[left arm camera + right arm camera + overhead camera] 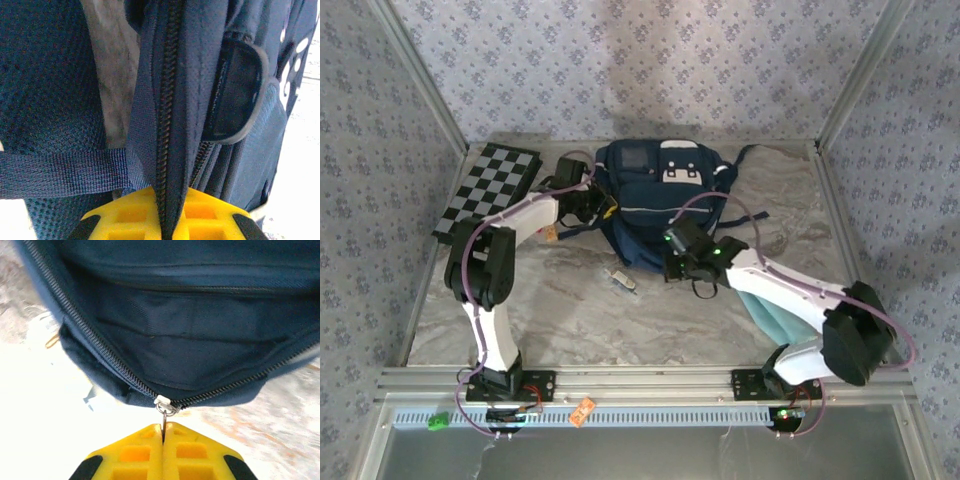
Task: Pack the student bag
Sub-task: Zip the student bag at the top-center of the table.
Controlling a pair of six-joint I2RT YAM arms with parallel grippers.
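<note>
- Navy fabric takes up the middle of the scene: the student bag [655,195] lies toward the back of the marbled table [570,320], roughly mid-width, with its white-patched front pocket facing up.
- From above, the left gripper [605,210] is pressed against the bag's left side, and the arm behind it reaches in from the near left corner.
- Close up, the left gripper [167,212] has its yellow fingers [120,220] clenched on a raised fold of the student bag [200,75]. A line of closed zipper teeth [167,100] runs straight down that fold into the pinch.
- A flat navy strap [60,172] crosses just left of that fold.
- The right gripper [670,268] sits at the bag's near edge, its arm coming in from the near right.
- Through its own camera the right gripper [164,435] is squeezed tight, yellow pads together on the thin metal zipper pull [164,421] that hangs from the silver slider [165,405].
- Above the slider the student bag [190,340] gapes open. Zipper teeth run away to both sides, with dark lining between them.
- A black-and-white chessboard [490,188] leans at the back left, apart from the bag.
- A small silvery item [620,280] lies on the table just in front of the bag; I cannot tell what it is.
- Something pale teal [770,310] lies under the right arm.
</note>
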